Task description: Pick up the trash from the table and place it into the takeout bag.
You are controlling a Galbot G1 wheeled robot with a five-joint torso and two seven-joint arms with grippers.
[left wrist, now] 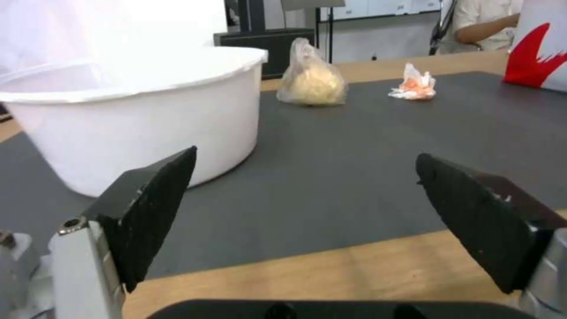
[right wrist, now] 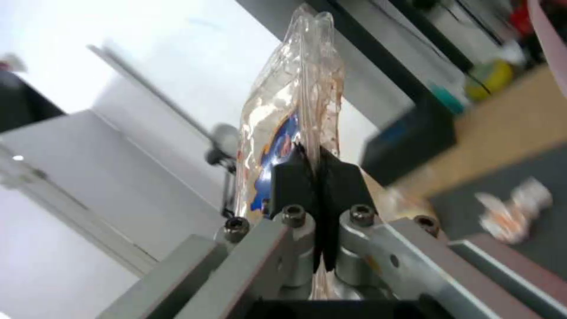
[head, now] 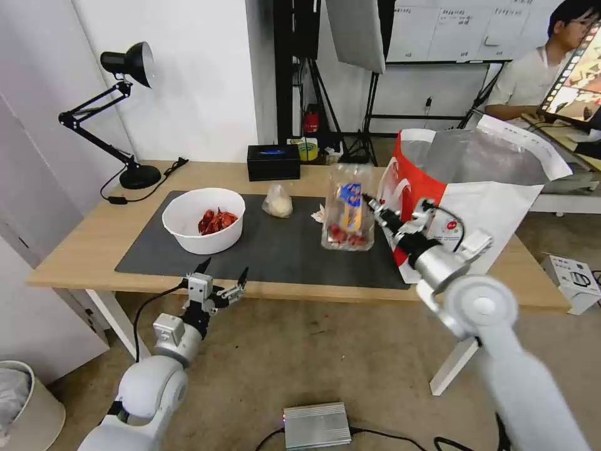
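So the clear clamshell box (head: 348, 210) is pinched tight by the right gripper (head: 370, 203) at its edge and held up off the dark grey mat (head: 282, 250), red bits settled at its lower end. It's hung just beside the red side of the takeout bag (head: 463, 188), not inside it. The left gripper (head: 223, 274) is parked at the table's (head: 75, 250) near edge, fingers spread wide with nothing gripped, and the white bowl (head: 203, 219) of red shells is found just past it. The small knotted bag (left wrist: 310, 79) and crumpled tissue (left wrist: 414, 84) are left farther back on the mat.
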